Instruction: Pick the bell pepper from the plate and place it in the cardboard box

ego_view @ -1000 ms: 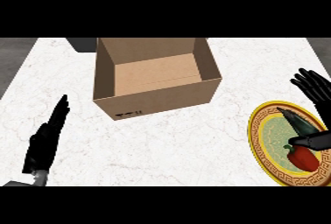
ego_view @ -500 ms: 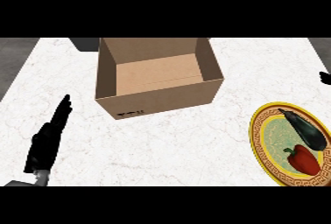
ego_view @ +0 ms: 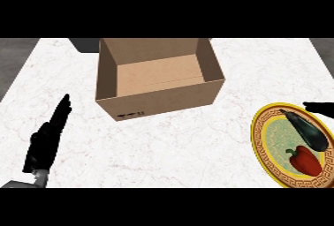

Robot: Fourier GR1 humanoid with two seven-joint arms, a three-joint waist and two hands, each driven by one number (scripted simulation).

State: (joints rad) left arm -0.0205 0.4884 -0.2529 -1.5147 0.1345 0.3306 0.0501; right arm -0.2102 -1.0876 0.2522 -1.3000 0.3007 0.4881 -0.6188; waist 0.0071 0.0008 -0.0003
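Note:
A red bell pepper (ego_view: 305,160) lies on the near half of a round yellow-rimmed plate (ego_view: 259,143) at the right edge, with a dark eggplant (ego_view: 308,131) behind it. An open cardboard box (ego_view: 158,77) stands upright at the back centre, nothing visible inside. Only a small black tip of my right hand (ego_view: 318,106) shows at the right edge, just above the plate's far rim and apart from the pepper. My left hand (ego_view: 46,140) rests open on the counter at the left, fingers straight and pointing away.
The white marble counter (ego_view: 169,145) stretches between box and plate. A dark object (ego_view: 85,43) sits behind the box's left corner. The counter's left edge runs past my left hand.
My right hand lifted off the plate and left the pepper uncovered, went almost out of view, and now shows lower at the right edge near the plate's rim. The left hand stayed put.

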